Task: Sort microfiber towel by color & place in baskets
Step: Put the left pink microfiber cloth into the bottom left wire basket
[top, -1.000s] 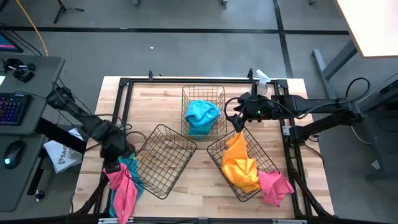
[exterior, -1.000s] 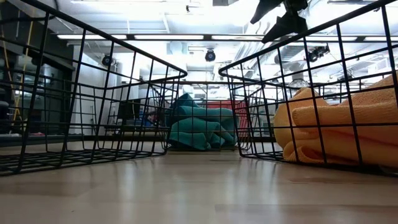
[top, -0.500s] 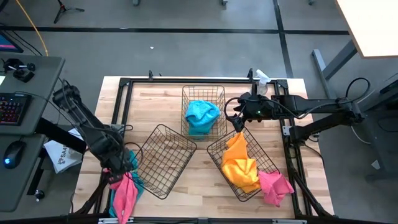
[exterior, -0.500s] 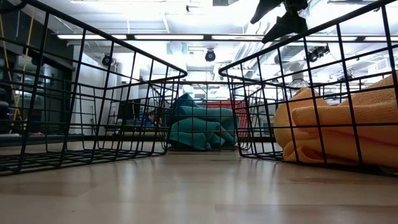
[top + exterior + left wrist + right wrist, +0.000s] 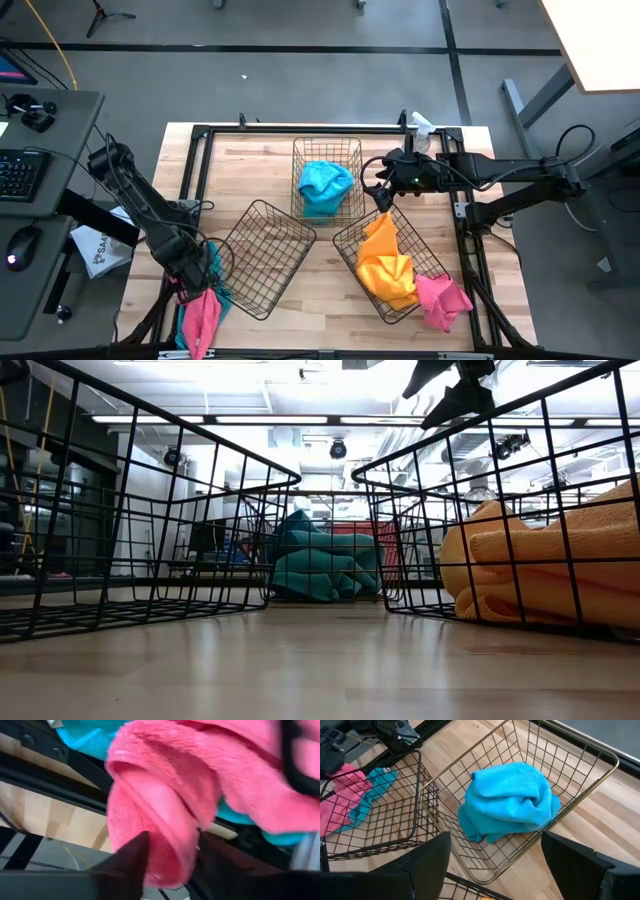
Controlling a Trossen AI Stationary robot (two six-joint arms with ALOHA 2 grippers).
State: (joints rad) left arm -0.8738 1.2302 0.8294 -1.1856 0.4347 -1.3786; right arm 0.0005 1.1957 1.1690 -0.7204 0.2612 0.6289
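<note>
My left gripper (image 5: 190, 285) is at the table's near left corner, closing on a pink towel (image 5: 201, 318) that lies over a turquoise towel (image 5: 214, 268) and droops past the near edge. My right gripper (image 5: 381, 192) hangs open and empty between the far basket (image 5: 327, 152) and the right basket (image 5: 350, 240); the low view shows it overhead (image 5: 450, 385). The far basket holds a turquoise towel (image 5: 510, 800). The right basket holds a yellow-orange towel (image 5: 385, 262). A second pink towel (image 5: 442, 300) lies at that basket's near right corner. The middle basket (image 5: 262, 255) is bare. My left gripper is closing on a rolled fold of the pink towel (image 5: 165, 820) between its two fingers (image 5: 132, 857), which stand on either side of the fold. It comes from above. The towel still rests on the turquoise towel (image 5: 80, 735) and on the black frame bar at the table's edge.
A black metal frame (image 5: 200, 135) runs round the wooden tabletop. A clear spray bottle (image 5: 421, 125) stands at the far right corner. A desk with keyboard and mouse (image 5: 25, 180) sits off the table's left side. Bare wood shows between the baskets.
My left gripper has moved toward the table's near edge, from beside the middle basket's left corner onto the far end of the pink towel. The right arm and the baskets have kept still.
</note>
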